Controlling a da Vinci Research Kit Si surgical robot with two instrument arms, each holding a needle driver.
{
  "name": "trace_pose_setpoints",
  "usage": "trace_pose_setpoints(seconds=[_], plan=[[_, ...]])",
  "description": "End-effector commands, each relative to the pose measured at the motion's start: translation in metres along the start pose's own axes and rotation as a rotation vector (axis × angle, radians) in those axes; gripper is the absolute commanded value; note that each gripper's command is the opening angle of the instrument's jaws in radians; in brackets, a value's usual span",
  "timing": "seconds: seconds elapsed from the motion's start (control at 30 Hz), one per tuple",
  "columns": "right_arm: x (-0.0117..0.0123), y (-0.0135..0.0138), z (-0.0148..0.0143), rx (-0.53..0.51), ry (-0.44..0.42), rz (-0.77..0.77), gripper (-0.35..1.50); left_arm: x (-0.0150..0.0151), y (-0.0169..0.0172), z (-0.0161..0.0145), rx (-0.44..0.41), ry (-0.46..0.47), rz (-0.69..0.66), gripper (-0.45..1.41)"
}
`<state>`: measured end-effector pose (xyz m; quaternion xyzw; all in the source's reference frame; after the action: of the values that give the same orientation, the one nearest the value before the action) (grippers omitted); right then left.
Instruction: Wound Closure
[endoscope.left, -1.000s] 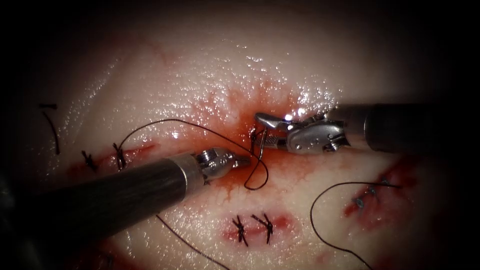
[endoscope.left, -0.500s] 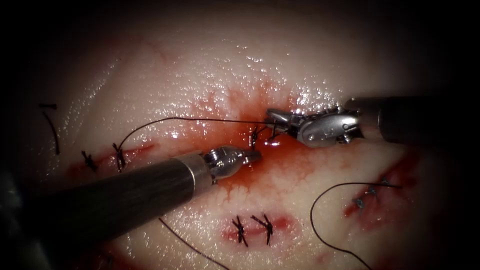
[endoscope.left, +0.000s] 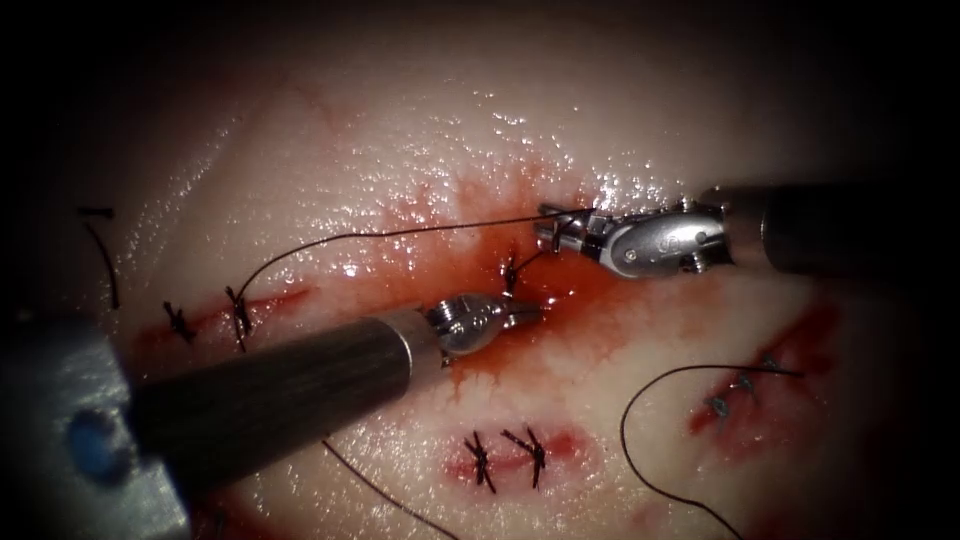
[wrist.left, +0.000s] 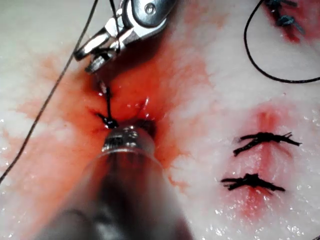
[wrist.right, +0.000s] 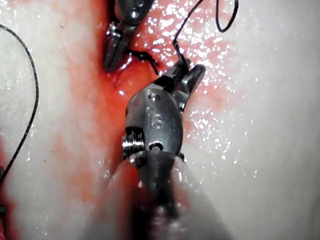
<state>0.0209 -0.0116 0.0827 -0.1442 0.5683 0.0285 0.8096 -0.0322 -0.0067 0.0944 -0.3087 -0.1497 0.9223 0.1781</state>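
1. Since a second ago the loop of thread (endoscope.left: 420, 232) that sagged below the cut (endoscope.left: 515, 285) has been drawn out into a taut line, as the right tool (endoscope.left: 556, 226) moved up and to the right of the cut.
2. That thread now runs straight from the right tool's jaws leftward across the tissue (endoscope.left: 400, 130), then curves down toward the finished stitches (endoscope.left: 238, 312) left of the cut.
3. A short dark strand rises from the knot (endoscope.left: 510, 272) at the cut up to the right tool's jaws.
4. The right tool's jaws are closed on the thread just above and right of the cut.
5. The left tool (endoscope.left: 528, 313) lies just below the cut, its tip at the red fluid (endoscope.left: 580, 300); its jaws look nearly closed, and I cannot tell whether they hold anything.
6. The needle cannot be made out.
7. Below the cut sit two more finished stitches (endoscope.left: 505, 455); to its lower right a loose thread (endoscope.left: 640, 400) curls beside another stitched cut (endoscope.left: 740, 385).
8. Far left of the cut lies a cut end of thread (endoscope.left: 100, 250).
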Motion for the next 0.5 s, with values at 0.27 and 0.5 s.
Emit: trace_pose_setpoints(seconds=[0.27, 0.5], plan=[[-0.0005, -0.0003, 0.0009, 0.024, -0.016, 0.154, -0.35, -0.0007, -0.0005, 0.0014, -0.015, -0.023, 0.000, -0.16], [-0.0009, -0.0002, 0.0012, 0.056, -0.089, 0.433, -0.35, -0.0014, -0.0010, 0.0015, -0.025, -0.028, -0.003, -0.16]])
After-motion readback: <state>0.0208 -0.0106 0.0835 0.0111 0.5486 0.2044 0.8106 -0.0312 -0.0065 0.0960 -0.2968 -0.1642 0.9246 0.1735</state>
